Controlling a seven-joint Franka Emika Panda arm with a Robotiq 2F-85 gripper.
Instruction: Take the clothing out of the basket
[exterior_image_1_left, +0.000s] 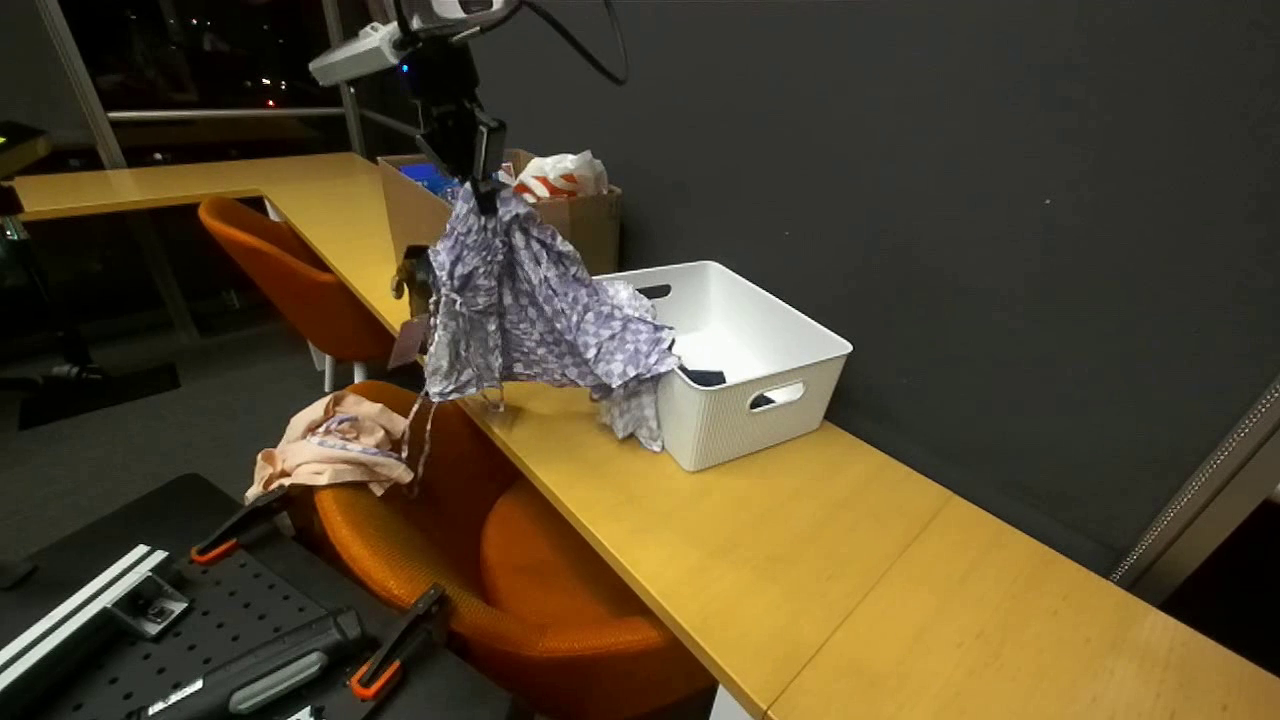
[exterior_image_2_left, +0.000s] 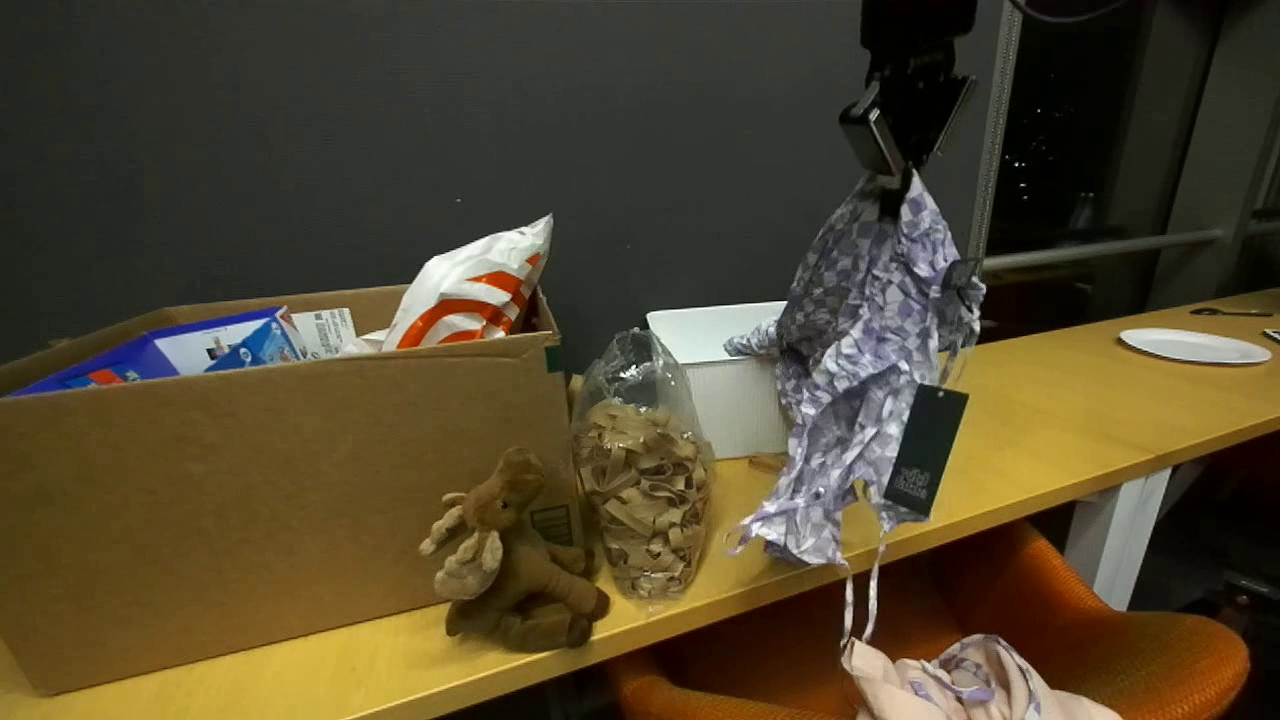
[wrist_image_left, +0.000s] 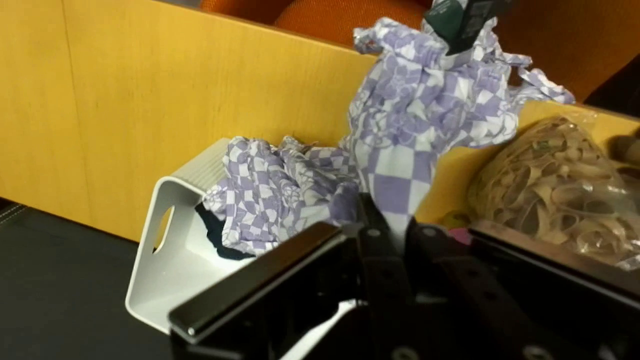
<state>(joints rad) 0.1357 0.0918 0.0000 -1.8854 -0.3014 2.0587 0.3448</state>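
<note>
A crumpled purple-and-white checkered garment hangs from my gripper, whose fingers are shut on its top. It also shows in an exterior view with a dark tag, and in the wrist view. The white basket stands on the table; part of the garment drapes over its rim and partly outside its wall. A dark cloth lies inside the basket, partly covered. A peach garment lies over an orange chair's back. Thin straps hang down to it; I cannot tell whether they are joined.
A cardboard box with packages stands behind the basket on the table. A clear bag of brown strips and a stuffed moose stand beside it. An orange chair is at the table's edge. A white plate lies farther along.
</note>
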